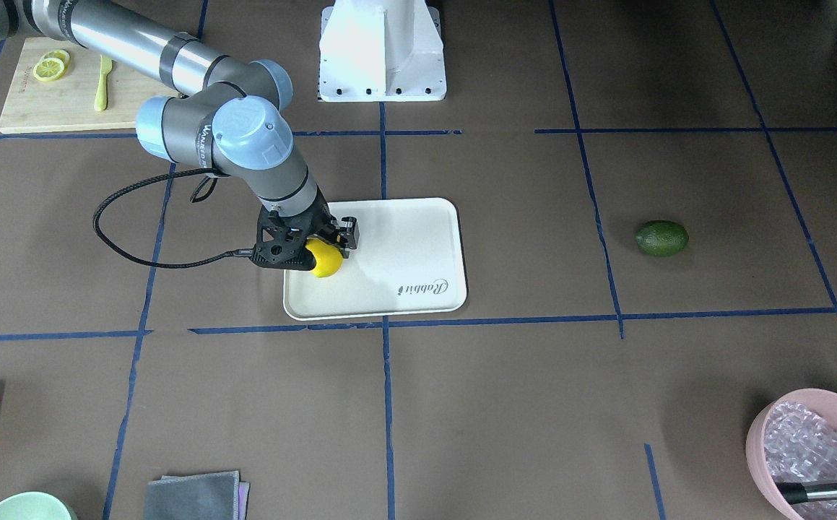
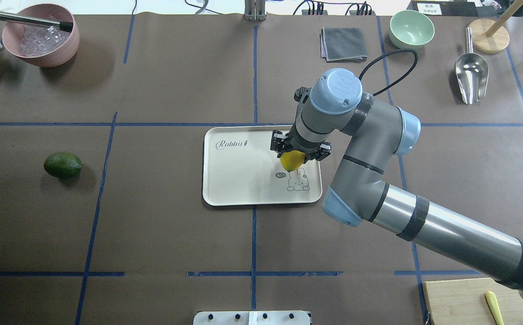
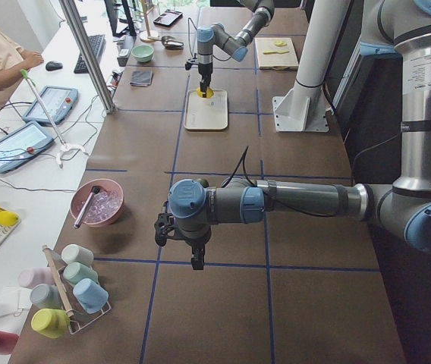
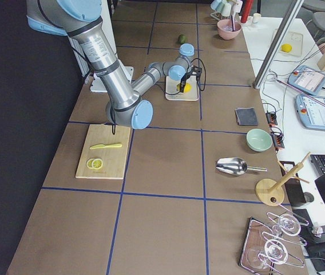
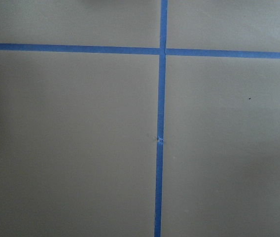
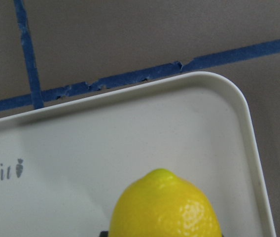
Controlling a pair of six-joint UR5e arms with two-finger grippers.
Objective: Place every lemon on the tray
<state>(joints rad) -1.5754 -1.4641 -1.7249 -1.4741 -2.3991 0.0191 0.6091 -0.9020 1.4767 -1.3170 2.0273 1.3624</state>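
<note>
My right gripper (image 1: 323,254) is shut on the bright yellow lemon (image 1: 326,263) over the off-white "Rabbit" tray (image 1: 404,238). I cannot tell whether the lemon touches the tray. In the overhead view the yellow lemon (image 2: 291,160) is over the tray's (image 2: 238,176) right part, near the rabbit print. The right wrist view shows the lemon (image 6: 164,207) above a tray corner (image 6: 219,123). The dark green avocado (image 2: 62,165) lies on the table far left of the tray. My left gripper (image 3: 193,254) shows only in the exterior left view, hanging over bare table. I cannot tell its state.
A bamboo cutting board (image 1: 64,101) with lemon slices and a yellow knife lies at my right. A pink bowl (image 2: 40,40), a grey cloth (image 2: 343,44), a green bowl (image 2: 411,28) and a metal scoop (image 2: 471,76) stand along the far edge.
</note>
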